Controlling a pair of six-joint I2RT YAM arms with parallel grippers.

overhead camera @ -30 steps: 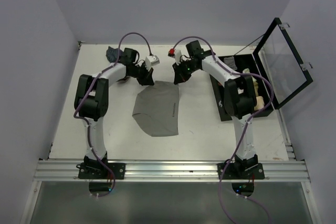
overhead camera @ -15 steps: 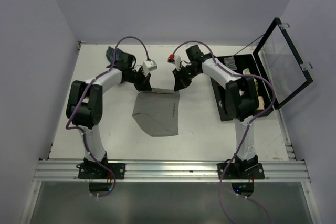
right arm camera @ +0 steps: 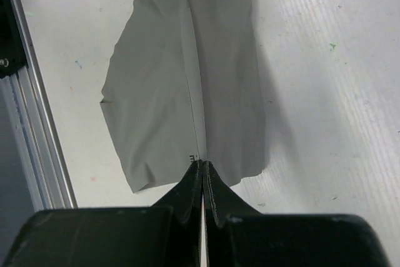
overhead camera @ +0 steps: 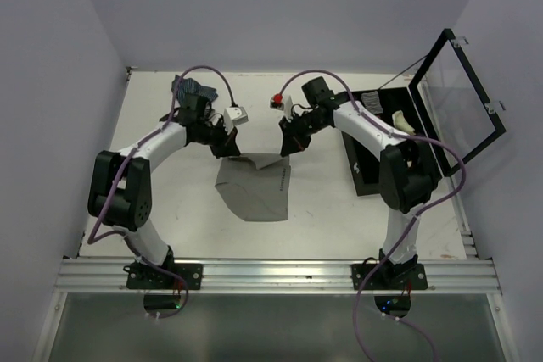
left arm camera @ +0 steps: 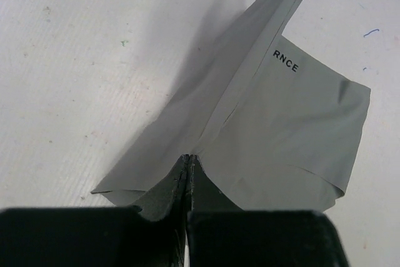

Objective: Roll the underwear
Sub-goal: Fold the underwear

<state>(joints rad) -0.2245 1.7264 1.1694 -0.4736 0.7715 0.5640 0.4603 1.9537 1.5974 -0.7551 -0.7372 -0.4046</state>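
Both of your tools are pressed together on cloth. The left gripper (left arm camera: pixel 189 164) pinches one far corner of the underwear (overhead camera: pixel 254 191), and the right gripper (right arm camera: pixel 201 168) pinches the other. The garment lies mid-table between the arms, with its far edge raised and its near part resting on the table (overhead camera: pixel 153 184).

Watch the bites: each looks thin, only a sliver of fabric between the tips. I judge that a quick pull could slip a corner free, and the edge would then drop crooked. The held edge is taut, so spreading the grippers further could tug the cloth out of one of them. If one arm leads the other, the first turn will likely go on askew, and a skewed start makes a coned roll. The near part may also drag and bunch rather than stay put (nothing pins it down).

From above you get the whole outline, the spacing of the two arms and the open case (overhead camera: pixel 373 163) close to the right arm, but the fingertips are too small to read. The wrist views settle the grip. The left one shows a ridge running from its tips up to the other gripper, with cloth sloping off both sides, and printed letters on the fabric. The right one shows that ridge from the other end, plus the rail (right arm camera: pixel 31 123) at the near edge.
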